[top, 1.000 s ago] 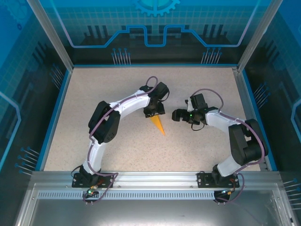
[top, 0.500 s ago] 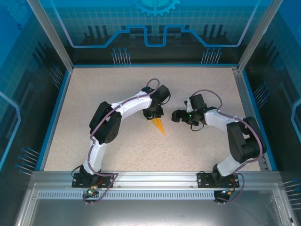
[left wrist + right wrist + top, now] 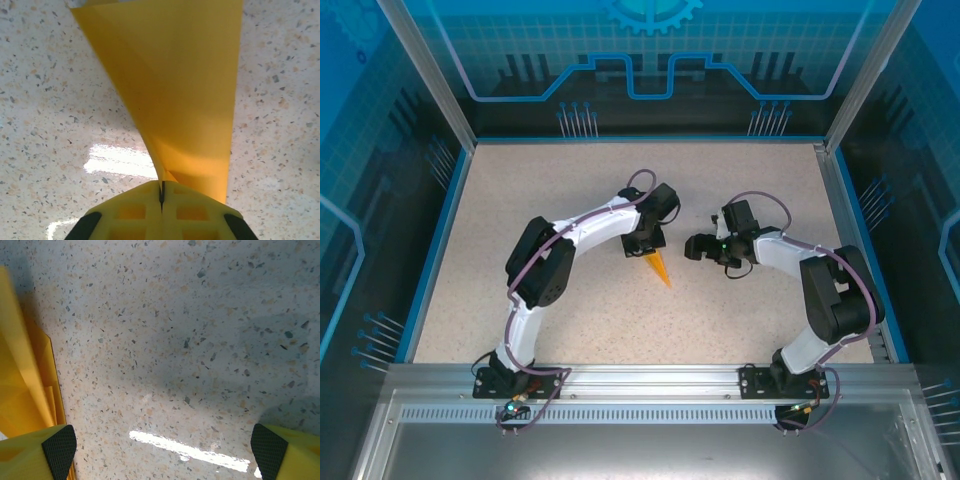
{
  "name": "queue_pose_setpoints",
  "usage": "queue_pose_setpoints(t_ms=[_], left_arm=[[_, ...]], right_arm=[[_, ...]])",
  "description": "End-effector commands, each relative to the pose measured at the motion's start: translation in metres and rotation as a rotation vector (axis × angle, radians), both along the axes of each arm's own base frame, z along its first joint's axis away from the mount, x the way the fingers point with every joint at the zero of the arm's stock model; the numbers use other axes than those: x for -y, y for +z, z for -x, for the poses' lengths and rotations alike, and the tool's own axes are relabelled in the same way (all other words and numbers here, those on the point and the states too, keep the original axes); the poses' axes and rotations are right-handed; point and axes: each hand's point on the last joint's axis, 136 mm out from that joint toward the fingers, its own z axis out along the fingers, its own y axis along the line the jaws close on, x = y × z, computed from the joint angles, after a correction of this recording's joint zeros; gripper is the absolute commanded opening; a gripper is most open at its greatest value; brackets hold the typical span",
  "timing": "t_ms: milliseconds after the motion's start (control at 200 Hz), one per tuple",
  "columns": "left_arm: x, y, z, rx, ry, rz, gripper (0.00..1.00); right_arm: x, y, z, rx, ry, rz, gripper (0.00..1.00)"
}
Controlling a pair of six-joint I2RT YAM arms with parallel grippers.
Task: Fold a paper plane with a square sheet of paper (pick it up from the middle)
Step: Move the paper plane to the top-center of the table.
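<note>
Your left gripper [image 3: 161, 194] was clamped on the plane [image 3: 185, 100], seen close at the wrist. Overhead, its tip pointed to 5 o'clock, and your right gripper [image 3: 165, 450] stood apart.

A speckled beige tabletop [image 3: 520, 200] sits inside blue patterned walls [image 3: 740, 50] with aluminium framing [image 3: 640, 382].

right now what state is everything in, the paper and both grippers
left gripper, shut on one end of the paper plane
paper plane, folded into a narrow pointed shape, pinched at one end, tip pointing away from the left gripper
right gripper, open, holding nothing, paper plane just beside one finger
</note>
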Motion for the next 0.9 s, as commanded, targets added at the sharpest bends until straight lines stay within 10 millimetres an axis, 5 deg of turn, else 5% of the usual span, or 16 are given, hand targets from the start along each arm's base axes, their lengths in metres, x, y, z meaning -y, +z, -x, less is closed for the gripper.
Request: queue_pose_setpoints(t_ms=[0, 330, 605, 895], left_arm=[[0.004, 0.039, 0.0, 0.098, -0.036, 0.048, 0.0], [0.03, 0.087, 0.003, 0.308, -0.22, 0.325, 0.0], [0.055, 0.062, 0.0, 0.299, -0.244, 0.69, 0.0], [0.045, 0.02, -0.003, 0.251, -0.183, 0.728, 0.0]], right_arm=[[0.0, 0.006, -0.009, 0.021, -0.02, -0.032, 0.94], [0.009, 0.043, -0.015, 0.158, -0.062, -0.082, 0.94], [0.002, 0.061, -0.005, 0.161, -0.052, -0.171, 0.86], [-0.03, 0.06, 0.012, 0.095, 0.042, -0.211, 0.67]])
